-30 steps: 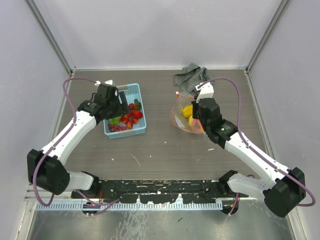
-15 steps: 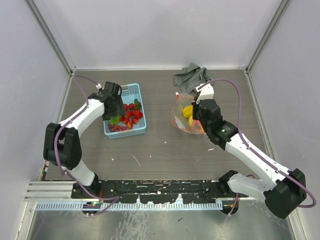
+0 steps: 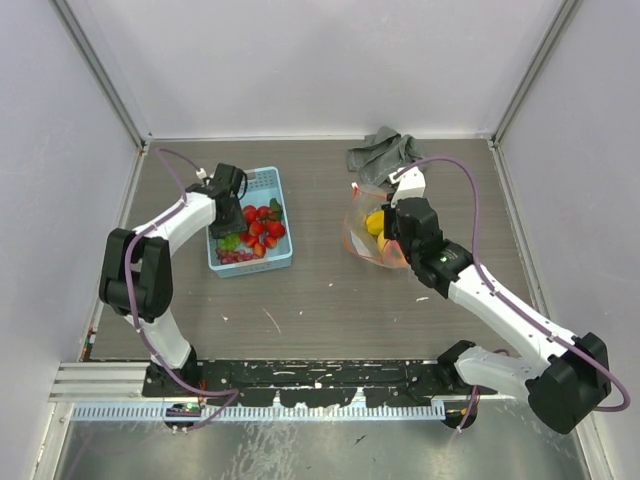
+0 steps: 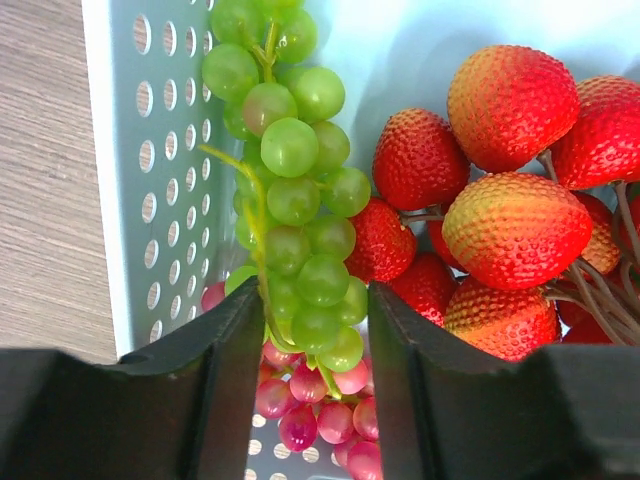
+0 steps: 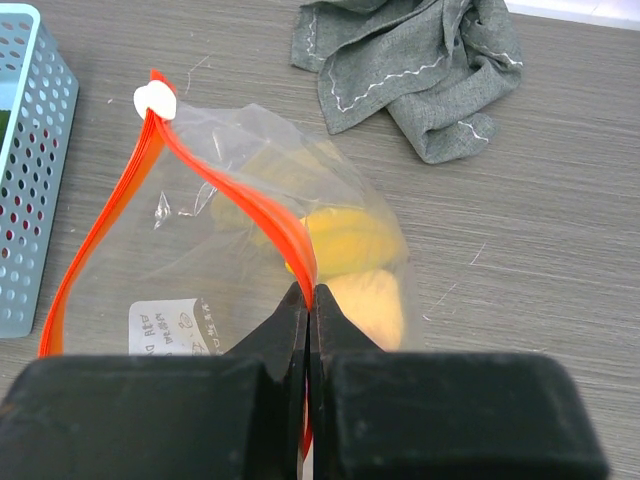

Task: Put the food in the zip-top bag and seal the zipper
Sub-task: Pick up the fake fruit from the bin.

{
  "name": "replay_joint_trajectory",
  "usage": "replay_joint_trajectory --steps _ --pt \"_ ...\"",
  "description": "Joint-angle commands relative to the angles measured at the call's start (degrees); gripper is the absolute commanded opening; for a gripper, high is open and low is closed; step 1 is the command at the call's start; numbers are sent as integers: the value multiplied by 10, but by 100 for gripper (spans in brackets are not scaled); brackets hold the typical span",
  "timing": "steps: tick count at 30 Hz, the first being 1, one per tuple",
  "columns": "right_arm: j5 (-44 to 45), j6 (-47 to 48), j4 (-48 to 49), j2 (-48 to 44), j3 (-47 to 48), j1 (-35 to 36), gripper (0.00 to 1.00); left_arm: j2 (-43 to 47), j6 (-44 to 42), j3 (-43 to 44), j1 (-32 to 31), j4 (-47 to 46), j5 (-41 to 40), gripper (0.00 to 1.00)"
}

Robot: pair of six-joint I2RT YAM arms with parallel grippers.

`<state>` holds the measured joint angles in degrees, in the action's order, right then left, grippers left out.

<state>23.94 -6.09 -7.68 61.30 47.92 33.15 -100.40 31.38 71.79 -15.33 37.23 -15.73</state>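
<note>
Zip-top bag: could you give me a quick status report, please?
Left jaws straddle green grapes in basket, grip unconfirmed. Right jaws shut on zipper, bag mouth open, lemon inside. Strawberries crowd the grapes.

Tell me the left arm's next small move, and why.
Probably close the left gripper on the green grapes. It straddles the bunch's lower end in the basket without visibly squeezing it, while the right gripper pinches the zipper, holding the bag open.

— Left gripper (image 4: 315,300)?
— Pointing down, jaws partly apart; left arm (image 3: 175,218) folded sharply at the elbow.
— Right gripper (image 5: 308,300)?
— Jaws pressed tight together; right arm (image 3: 500,305) stretched forward.
</note>
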Motion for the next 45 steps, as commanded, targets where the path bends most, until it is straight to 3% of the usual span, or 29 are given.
replay_joint_trajectory --steps 1,7,13,25,36,45 --pt "12 6 29 2 7 -3 0 6 -9 14 3 -21 -14 38" --pt "14 3 23 -1 10 -3 0 43 -5 -7 3 -32 -11 14" --pt "14 -3 12 1 22 -3 0 108 -4 -21 3 -33 -15 0" --pt "12 -22 -13 -13 42 -3 0 232 0 -33 3 -40 17 0" --pt "-16 -45 -31 -10 60 -2 0 358 17 -77 2 -89 161 0" --pt "-24 -58 -43 -9 66 2 0 390 47 -81 -31 -121 279 0"
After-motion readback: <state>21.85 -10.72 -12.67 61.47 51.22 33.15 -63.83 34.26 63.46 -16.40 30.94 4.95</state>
